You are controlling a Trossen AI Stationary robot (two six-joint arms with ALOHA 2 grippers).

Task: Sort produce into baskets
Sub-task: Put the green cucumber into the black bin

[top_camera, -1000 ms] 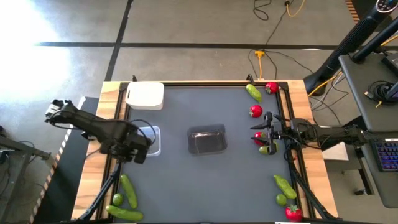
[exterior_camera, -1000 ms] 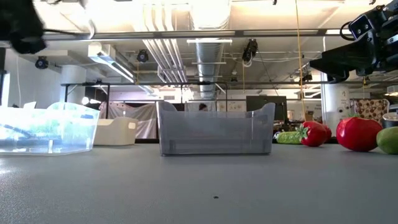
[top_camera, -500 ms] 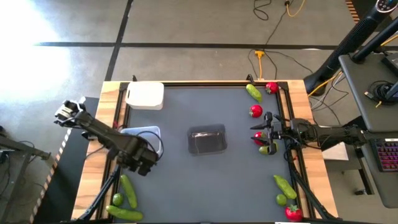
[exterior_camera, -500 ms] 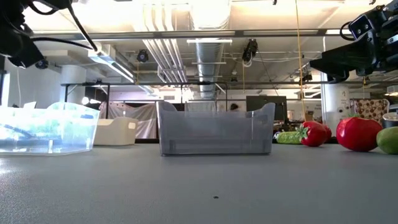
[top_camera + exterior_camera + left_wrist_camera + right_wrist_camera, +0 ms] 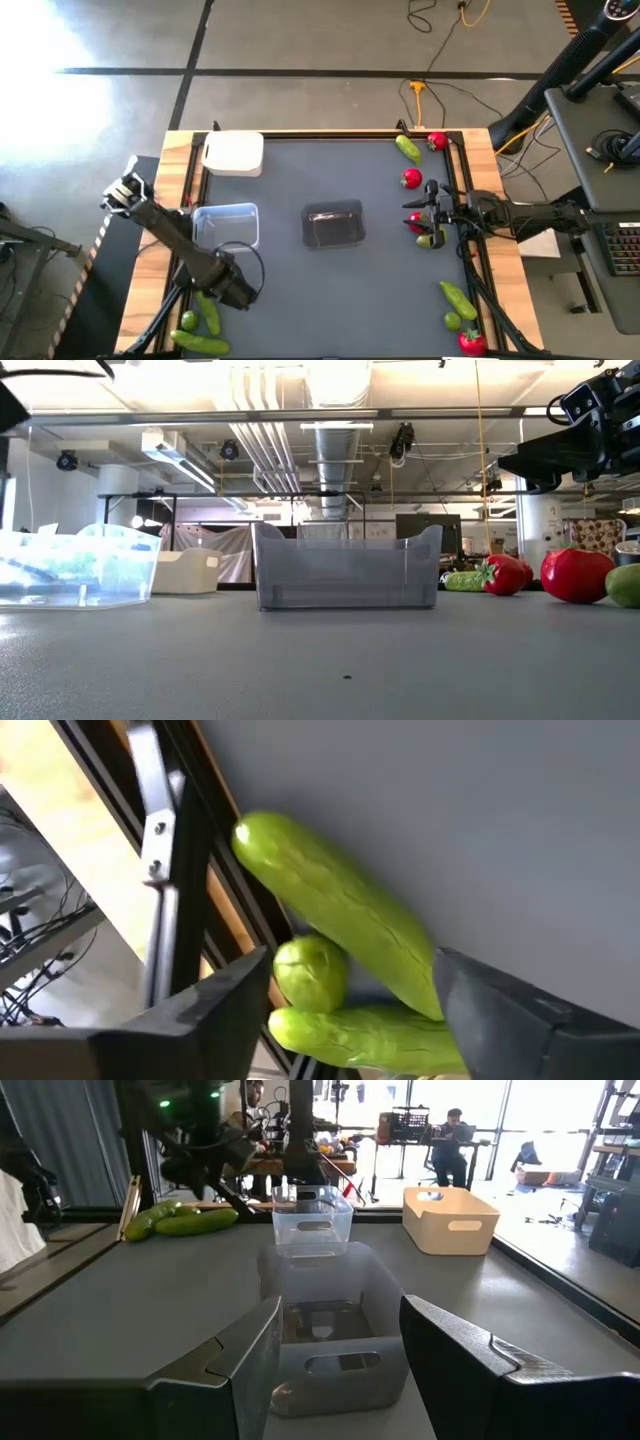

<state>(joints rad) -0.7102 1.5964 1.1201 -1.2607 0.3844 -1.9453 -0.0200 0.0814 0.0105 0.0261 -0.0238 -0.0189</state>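
Two green cucumbers (image 5: 207, 305) (image 5: 200, 343) and a lime (image 5: 188, 320) lie at the table's near left corner. My left gripper (image 5: 226, 297) hovers over them, open. In its wrist view, the fingers (image 5: 210, 1015) stand on either side of a cucumber (image 5: 340, 910) and the lime (image 5: 310, 970) without touching. The white basket (image 5: 233, 154), the clear basket (image 5: 226, 224) and the dark basket (image 5: 333, 225) stand on the mat. My right gripper (image 5: 414, 218) hangs open, held high over a red fruit (image 5: 420, 224) and a lime (image 5: 430, 240) near the right edge.
More produce lies along the right edge: a cucumber (image 5: 407, 149) and red fruits (image 5: 436, 141) (image 5: 411, 179) at the far end, and a cucumber (image 5: 458, 297), a lime (image 5: 452, 321) and a red fruit (image 5: 471, 342) at the near end. The wooden table rim (image 5: 180, 180) frames the mat.
My left gripper has swung from above the clear basket toward the table's near edge and now stands over the cucumbers at the near left corner. It has left the low view. The right arm has kept still.
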